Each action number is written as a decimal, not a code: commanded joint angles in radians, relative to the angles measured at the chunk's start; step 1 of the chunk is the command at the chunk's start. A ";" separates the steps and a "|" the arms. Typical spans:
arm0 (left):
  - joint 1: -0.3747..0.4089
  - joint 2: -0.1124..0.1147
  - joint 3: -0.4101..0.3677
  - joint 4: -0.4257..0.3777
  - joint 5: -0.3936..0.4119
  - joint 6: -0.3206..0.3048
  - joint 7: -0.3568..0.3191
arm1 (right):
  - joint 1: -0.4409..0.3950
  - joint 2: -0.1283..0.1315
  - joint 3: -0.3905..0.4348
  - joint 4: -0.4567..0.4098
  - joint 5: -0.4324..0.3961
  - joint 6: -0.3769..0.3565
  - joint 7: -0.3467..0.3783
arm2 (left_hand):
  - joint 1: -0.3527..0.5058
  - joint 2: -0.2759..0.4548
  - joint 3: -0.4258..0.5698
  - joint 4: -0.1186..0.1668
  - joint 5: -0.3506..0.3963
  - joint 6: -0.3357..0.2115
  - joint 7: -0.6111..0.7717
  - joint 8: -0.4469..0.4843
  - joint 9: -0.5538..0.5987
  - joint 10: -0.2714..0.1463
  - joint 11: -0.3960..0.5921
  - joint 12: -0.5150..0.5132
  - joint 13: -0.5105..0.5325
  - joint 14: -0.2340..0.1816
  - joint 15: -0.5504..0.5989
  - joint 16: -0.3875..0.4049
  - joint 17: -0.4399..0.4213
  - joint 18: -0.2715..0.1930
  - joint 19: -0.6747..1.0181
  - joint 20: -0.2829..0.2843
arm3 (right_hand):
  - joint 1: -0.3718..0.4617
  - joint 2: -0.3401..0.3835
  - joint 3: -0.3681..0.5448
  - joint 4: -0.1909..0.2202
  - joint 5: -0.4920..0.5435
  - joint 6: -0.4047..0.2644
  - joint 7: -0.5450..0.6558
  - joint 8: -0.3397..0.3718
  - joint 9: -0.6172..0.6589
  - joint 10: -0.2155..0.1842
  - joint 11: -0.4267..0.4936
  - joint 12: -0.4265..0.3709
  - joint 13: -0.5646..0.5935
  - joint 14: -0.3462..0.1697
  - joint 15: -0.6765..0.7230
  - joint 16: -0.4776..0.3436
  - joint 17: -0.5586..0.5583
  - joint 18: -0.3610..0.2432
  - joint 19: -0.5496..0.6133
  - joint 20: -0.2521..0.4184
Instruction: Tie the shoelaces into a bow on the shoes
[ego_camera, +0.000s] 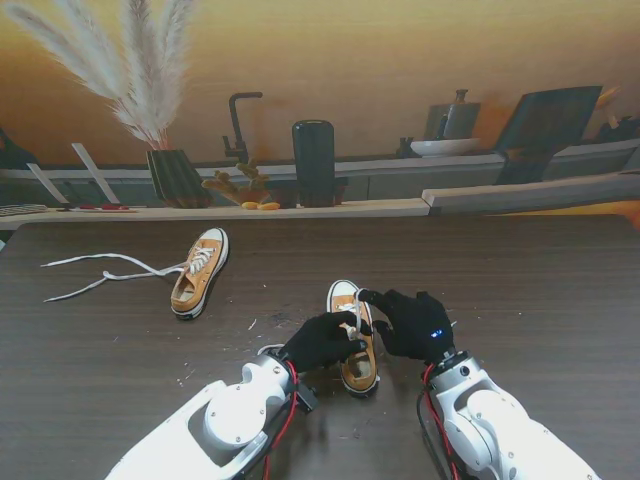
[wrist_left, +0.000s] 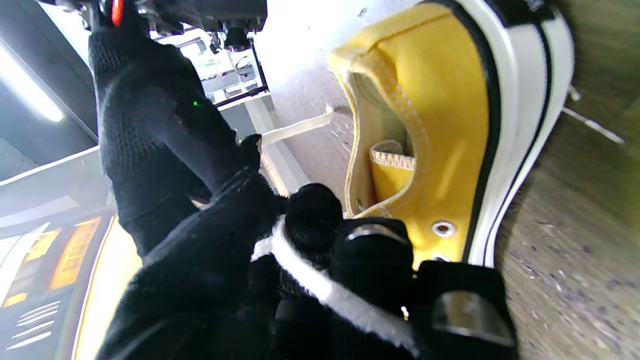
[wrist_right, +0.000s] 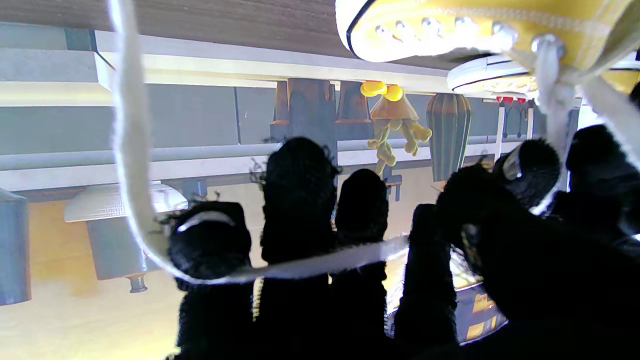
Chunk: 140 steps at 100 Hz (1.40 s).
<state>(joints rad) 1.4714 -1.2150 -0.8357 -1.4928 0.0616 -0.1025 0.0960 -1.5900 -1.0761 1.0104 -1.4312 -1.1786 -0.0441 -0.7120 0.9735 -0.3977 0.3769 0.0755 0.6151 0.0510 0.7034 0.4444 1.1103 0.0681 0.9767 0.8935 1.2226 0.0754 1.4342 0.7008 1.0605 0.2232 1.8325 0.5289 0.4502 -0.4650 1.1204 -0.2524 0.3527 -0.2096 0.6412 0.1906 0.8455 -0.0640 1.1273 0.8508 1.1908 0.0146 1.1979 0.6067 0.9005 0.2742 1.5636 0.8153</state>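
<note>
A yellow sneaker (ego_camera: 352, 345) with a white toe stands close to me at the table's middle. Both black-gloved hands are at it. My left hand (ego_camera: 322, 340) is shut on a white lace (wrist_left: 320, 287) beside the shoe's opening (wrist_left: 400, 150). My right hand (ego_camera: 415, 325) sits on the shoe's other side, index finger stretched toward the toe, and a lace strand (wrist_right: 145, 220) loops across its fingers (wrist_right: 300, 200). A second yellow sneaker (ego_camera: 200, 272) lies farther off on the left, its untied laces (ego_camera: 100, 272) trailing leftward.
Along the table's far edge runs a pale ledge (ego_camera: 300, 210) backed by a printed kitchen scene. A dark cylinder (ego_camera: 314, 163), a ribbed vase with pampas grass (ego_camera: 176, 176) and small yellow ornaments (ego_camera: 245, 190) stand there. Small crumbs dot the dark wood table (ego_camera: 540, 290).
</note>
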 joint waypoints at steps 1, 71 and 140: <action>0.001 0.001 0.000 -0.002 -0.003 -0.012 -0.015 | 0.024 -0.008 -0.003 0.002 0.012 -0.013 0.013 | 0.033 -0.025 -0.026 -0.008 0.026 -0.125 0.026 0.018 -0.004 -0.006 0.027 0.001 0.014 -0.037 0.043 0.004 0.018 -0.078 0.151 -0.012 | -0.035 0.024 -0.027 0.040 0.015 0.015 0.004 0.017 -0.020 0.009 -0.002 -0.004 -0.012 0.007 -0.002 0.003 -0.012 0.011 0.001 0.005; 0.034 0.023 -0.024 -0.037 -0.002 -0.050 -0.059 | 0.173 -0.072 -0.077 0.161 0.234 -0.132 0.023 | 0.027 -0.010 -0.035 -0.007 0.030 -0.088 -0.068 -0.066 -0.004 -0.012 0.026 0.005 0.012 -0.044 0.044 0.004 0.018 -0.080 0.151 -0.015 | -0.227 -0.001 0.001 0.098 0.137 0.020 0.024 0.046 0.057 -0.005 0.049 0.023 0.036 0.008 0.043 0.005 0.029 0.018 0.044 0.002; 0.049 0.036 -0.031 -0.064 -0.001 -0.062 -0.087 | 0.224 -0.103 -0.106 0.230 0.341 -0.184 0.046 | -0.006 0.018 -0.015 -0.007 0.041 -0.087 -0.184 -0.117 -0.004 -0.019 0.023 0.009 0.008 -0.053 0.043 0.006 0.018 -0.080 0.152 -0.017 | -0.364 -0.054 -0.114 0.062 0.222 0.021 0.016 0.048 0.114 0.003 0.066 0.041 0.080 0.013 0.091 0.006 0.082 0.024 0.099 -0.002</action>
<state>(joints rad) 1.5144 -1.1814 -0.8687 -1.5357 0.0588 -0.1644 0.0290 -1.3825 -1.1762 0.9052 -1.2075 -0.8461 -0.2274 -0.6827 0.9719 -0.3827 0.3670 0.0755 0.6155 0.0546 0.5132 0.3399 1.1103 0.0665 0.9769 0.8935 1.2224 0.0709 1.4348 0.7008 1.0605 0.2230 1.8325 0.5268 0.1402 -0.5073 1.0203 -0.1744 0.5600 -0.2104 0.6786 0.2170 0.9371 -0.0624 1.1665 0.8756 1.2308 0.0295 1.2598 0.6067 0.9679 0.2901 1.6174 0.8153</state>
